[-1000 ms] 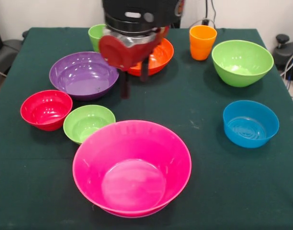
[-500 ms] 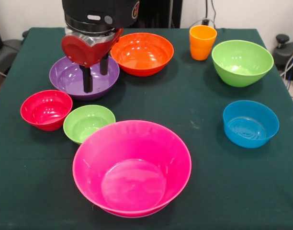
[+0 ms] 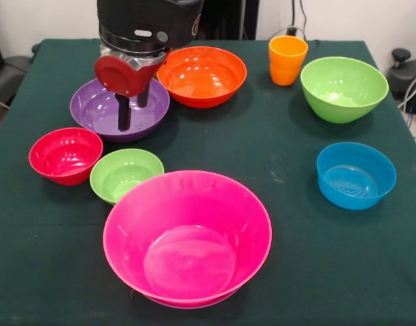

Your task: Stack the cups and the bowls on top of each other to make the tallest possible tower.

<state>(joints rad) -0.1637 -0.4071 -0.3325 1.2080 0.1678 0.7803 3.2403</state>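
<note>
Gripper: barely shifted since half a second ago, hanging over the purple bowl, fingers apart, dipping inside it. Purple bowl: upright, mouth up, at 10 o'clock on the tabletop. Pink bowl: empty, 6 o'clock. Orange bowl: 12 o'clock. Orange cup: upright, long axis vertical, 1 o'clock.

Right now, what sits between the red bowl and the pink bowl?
The small green bowl, in the front view. It lies just beside the red bowl, and the pink bowl rim overlaps its near edge.
</note>
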